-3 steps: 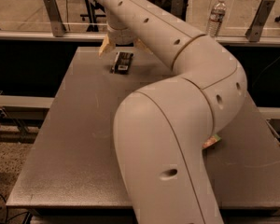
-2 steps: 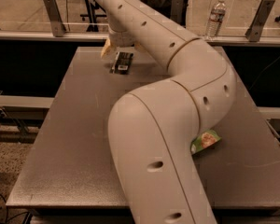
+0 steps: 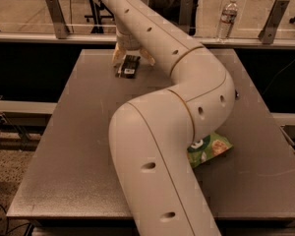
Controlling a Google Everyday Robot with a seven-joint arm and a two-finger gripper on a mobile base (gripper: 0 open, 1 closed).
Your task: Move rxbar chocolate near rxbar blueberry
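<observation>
The rxbar chocolate (image 3: pixel 129 66), a small dark bar with a white label patch, lies flat on the grey table (image 3: pixel 73 146) near its far edge. My gripper (image 3: pixel 133 59) reaches down over the bar's far end. Its cream fingers (image 3: pixel 118 56) stand spread, one on each side of the bar, so it is open. The bar rests on the table between them. The rxbar blueberry is not in view; my arm (image 3: pixel 187 92) covers much of the table's middle and right.
A green snack bag (image 3: pixel 210 149) lies on the right side of the table, partly under my arm. A water bottle (image 3: pixel 227 17) stands on the ledge behind the table, between metal brackets (image 3: pixel 54 14). The table's left edge drops to the floor.
My arm's lower links have swung left, uncovering more of the green bag. The gripper has shifted slightly toward the bar. The chocolate bar has not moved.
</observation>
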